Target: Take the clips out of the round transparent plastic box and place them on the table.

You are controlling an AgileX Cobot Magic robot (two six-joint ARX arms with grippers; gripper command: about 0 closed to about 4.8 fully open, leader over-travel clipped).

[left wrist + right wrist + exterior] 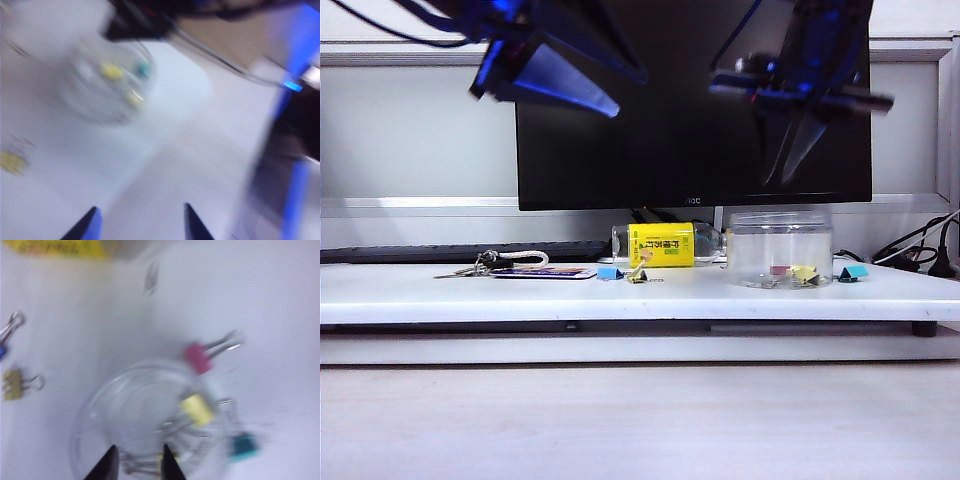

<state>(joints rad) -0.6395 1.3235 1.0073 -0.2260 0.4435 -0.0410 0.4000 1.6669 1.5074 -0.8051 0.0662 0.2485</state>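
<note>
I have the right hand [136, 462] hanging over the round transparent plastic box [780, 248], its fingers partly parted with nothing between them, pointed down at the mouth. The left hand [140, 222] is up high on the other side, about half open and empty. The box stands on the desk [520, 292] at the right; through its wall I can see a yellow clip [198, 410] and a pink clip [779, 270] low down, and one yellow clip [638, 275] lies already out, near the yellow-labelled bottle [665, 244]. My worry is the reach: the clips are tiny and lie flat on the bottom, so the fingers may strike the rim or shove the light box sideways. The wire handles could also slip from a pinch (both wrist views are blurred, so I can't judge alignment). A teal clip [854, 271] sits just beside the box and could be mistaken for a target
</note>
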